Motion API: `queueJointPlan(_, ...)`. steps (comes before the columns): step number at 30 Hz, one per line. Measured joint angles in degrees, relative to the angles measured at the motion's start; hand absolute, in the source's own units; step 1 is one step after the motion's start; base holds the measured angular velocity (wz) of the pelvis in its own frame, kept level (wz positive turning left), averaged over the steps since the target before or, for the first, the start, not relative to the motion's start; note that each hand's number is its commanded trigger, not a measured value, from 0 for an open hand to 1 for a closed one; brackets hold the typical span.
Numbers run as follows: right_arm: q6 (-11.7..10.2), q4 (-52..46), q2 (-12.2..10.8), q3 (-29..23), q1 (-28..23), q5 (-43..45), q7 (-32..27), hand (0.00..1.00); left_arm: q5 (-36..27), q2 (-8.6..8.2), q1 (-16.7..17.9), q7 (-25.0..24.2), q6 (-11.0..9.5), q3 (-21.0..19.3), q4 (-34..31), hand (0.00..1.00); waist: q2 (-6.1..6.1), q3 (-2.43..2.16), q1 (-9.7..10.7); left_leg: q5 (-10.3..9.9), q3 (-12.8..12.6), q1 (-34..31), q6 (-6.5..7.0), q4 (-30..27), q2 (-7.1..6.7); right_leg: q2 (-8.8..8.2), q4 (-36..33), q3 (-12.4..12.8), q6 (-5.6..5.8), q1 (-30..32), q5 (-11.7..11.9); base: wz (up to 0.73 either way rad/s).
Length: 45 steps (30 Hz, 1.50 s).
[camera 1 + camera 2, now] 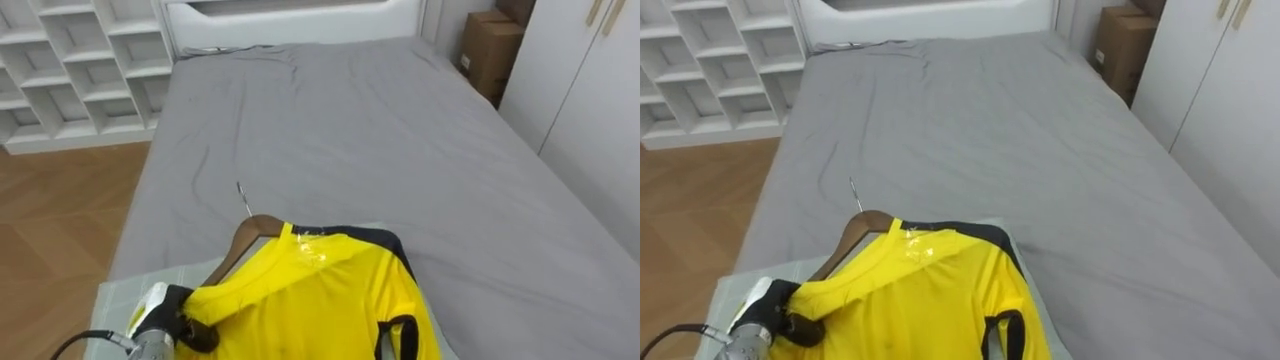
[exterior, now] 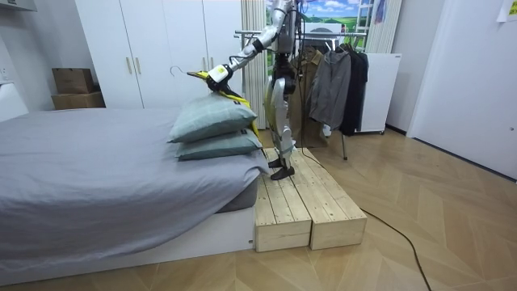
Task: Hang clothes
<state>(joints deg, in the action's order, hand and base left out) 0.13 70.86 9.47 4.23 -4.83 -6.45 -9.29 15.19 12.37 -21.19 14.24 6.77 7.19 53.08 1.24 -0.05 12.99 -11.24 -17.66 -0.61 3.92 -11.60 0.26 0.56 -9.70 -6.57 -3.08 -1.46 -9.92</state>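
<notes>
The robot stood on a wooden platform (image 2: 299,206) set against the end of the bed (image 1: 350,120) where two pale green pillows (image 2: 212,121) were stacked, and it faced along the bed's length. Its left hand (image 1: 185,325) reached out over those pillows, the dark fingers curled tightly round one end of a wooden hanger (image 1: 245,240), with the shoulder of a yellow shirt (image 1: 310,300) caught in the same grasp. The shirt, trimmed in black along the shoulder and at the armhole, was draped on the hanger and hung above the pillows at the near end of the bed, the hanger's metal hook (image 1: 243,198) pointing out toward the middle of the grey bedcover. Beyond the bed's far end stood a white headboard. A white cubby shelf (image 1: 70,70) stood off the bed's far left corner, a cardboard box (image 1: 490,50) off its far right corner, and white wardrobe doors (image 1: 580,90) ran along its right side. Behind the robot, away from the bed, dark garments hung on a clothes rack (image 2: 339,81).
</notes>
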Motion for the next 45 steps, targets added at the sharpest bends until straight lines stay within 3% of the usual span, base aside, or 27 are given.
queueJointPlan(4, -1.6, 0.0, 0.0, 0.0, 0.3, -3.4, 0.2, 0.00, 0.0, 0.03, 1.6, 1.8, -0.3, -0.2, -7.7, 1.00, -0.01, 0.01, -0.9, 0.0, 0.5, -0.1, 0.00, 0.2, -0.10, -0.04, 0.2, -0.4, 0.02, 0.0, 0.0, 0.06)
queueJointPlan(9, -1.9, 0.4, 0.0, -1.3, 0.4, -4.5, 2.4, 0.00, 0.8, 0.69, 4.2, 3.9, -3.1, -0.3, -20.5, 1.00, 0.00, 0.01, -1.6, 0.0, 0.6, 0.3, -0.01, 0.3, -0.09, -0.01, 0.2, -0.6, 0.02, -0.4, 0.0, 0.01)
queueJointPlan(14, -1.9, 2.2, 0.0, -2.2, 0.1, -4.4, 3.1, 0.00, 1.8, 1.21, 4.3, 4.7, -4.4, -0.4, -22.4, 1.00, 0.32, 0.00, -1.7, 0.0, 0.7, 1.4, -0.01, 0.1, -0.08, -0.01, 0.1, -0.7, 0.00, -1.7, 0.0, 0.00)
queueJointPlan(17, -1.8, 2.7, 0.2, -3.3, -0.4, -3.9, 2.8, 0.00, 1.6, 2.04, 4.3, 6.2, -4.9, -0.4, -22.8, 1.00, 0.90, 0.31, -1.4, 0.0, 1.0, 1.3, -0.01, 0.3, -0.12, -0.02, 0.0, -0.9, 0.01, -1.5, 0.0, 0.05)
queueJointPlan(25, -0.7, 4.5, 2.2, -3.4, -0.8, 7.2, -2.7, 0.00, 2.3, 2.32, 4.9, 8.1, -4.9, -0.2, -23.4, 1.00, 0.88, 0.37, -0.9, 0.0, 2.1, 1.5, -0.04, 1.0, -0.43, -0.08, 0.0, -1.7, 0.05, -1.8, 0.0, 0.05)
queueJointPlan(29, -0.1, 4.3, 3.0, -7.5, 1.3, 12.0, -8.1, 0.00, 2.6, 2.76, 5.0, 9.1, -5.7, -0.2, -25.6, 1.00, -0.40, 0.79, -1.0, 0.4, 2.1, 1.7, 0.10, 1.7, -1.13, -0.63, 0.1, -1.4, 0.41, -1.8, -1.0, 0.00)
queueJointPlan(31, -0.1, 3.3, 3.3, -8.8, 1.9, 14.4, -10.7, 0.00, 3.1, 3.20, 5.8, 10.2, -5.8, -0.2, -26.3, 1.00, -1.03, 0.52, -1.2, 0.5, 2.1, 1.8, 0.07, 1.8, -1.15, -0.62, 0.1, -1.4, 0.40, -1.7, -1.0, 0.00)
queueJointPlan(33, 0.0, 0.8, 3.8, -9.6, 2.6, 18.7, -14.8, 0.00, 3.6, 3.99, 7.0, 11.4, -5.9, 0.0, -26.8, 1.00, -1.43, 0.23, -1.4, 0.5, 2.0, 1.8, 0.07, 1.8, -1.14, -0.57, 0.1, -1.5, 0.40, -1.6, -0.9, -0.02)
queueJointPlan(39, -0.6, -10.7, 4.5, -10.4, 3.2, 26.8, -24.1, 0.00, 4.7, 4.80, 9.6, 12.2, -5.8, 1.0, -31.3, 1.00, -1.75, 0.03, -2.8, 0.5, 2.2, 1.8, 0.04, 1.6, -1.04, -0.58, -0.2, -1.6, 0.36, -1.6, -0.9, 0.02)
queueJointPlan(45, -0.9, -31.7, 4.6, -12.0, 0.7, 32.8, -26.2, 0.00, 6.0, 4.82, 9.9, 11.8, -5.9, 0.9, -33.2, 1.00, -2.21, -0.26, -3.9, 0.6, 3.3, 3.3, -0.03, 1.6, -0.98, -0.58, -0.1, -3.2, 0.29, -3.6, -0.6, 0.09)
